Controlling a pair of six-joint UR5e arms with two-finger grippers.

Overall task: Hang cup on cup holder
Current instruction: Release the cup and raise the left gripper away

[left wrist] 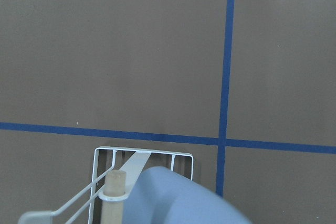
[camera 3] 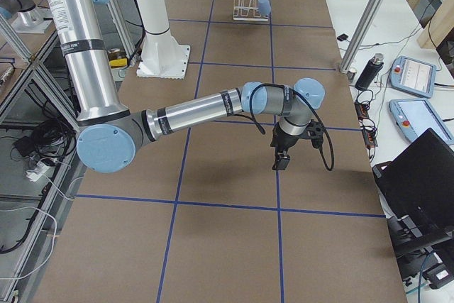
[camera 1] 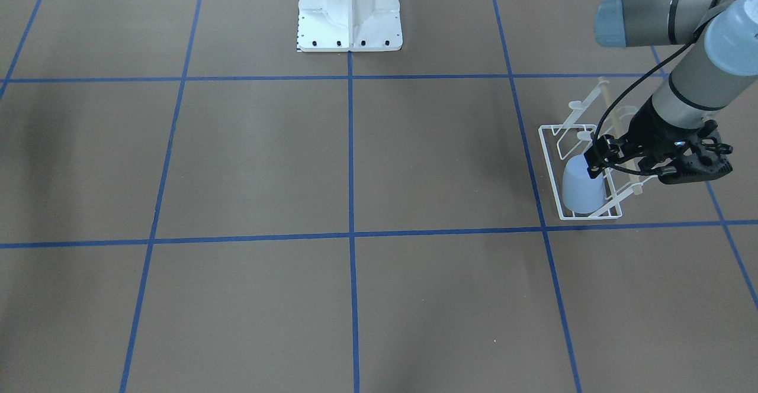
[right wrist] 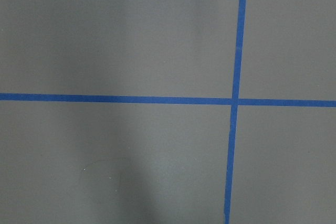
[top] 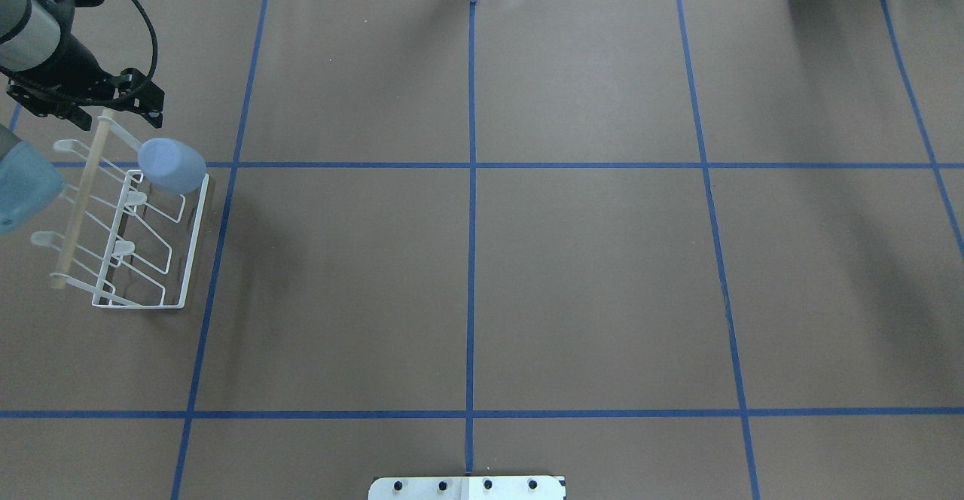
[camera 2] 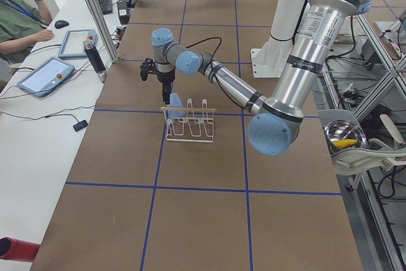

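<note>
Cup upside down on end of cup holder, upper left of overhead frame. Hanging looks done. Left gripper beside it, not touching, jaws seemingly spread, empty. Right gripper: open, empty. Remaining: arm retreat.

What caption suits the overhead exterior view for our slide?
Pale blue cup inverted at the far end of the cup holder, left gripper hovering nearby.

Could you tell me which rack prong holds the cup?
On the cup holder, the prong farthest from the robot, table-centre side, under the inverted cup; the others stand bare.
</note>
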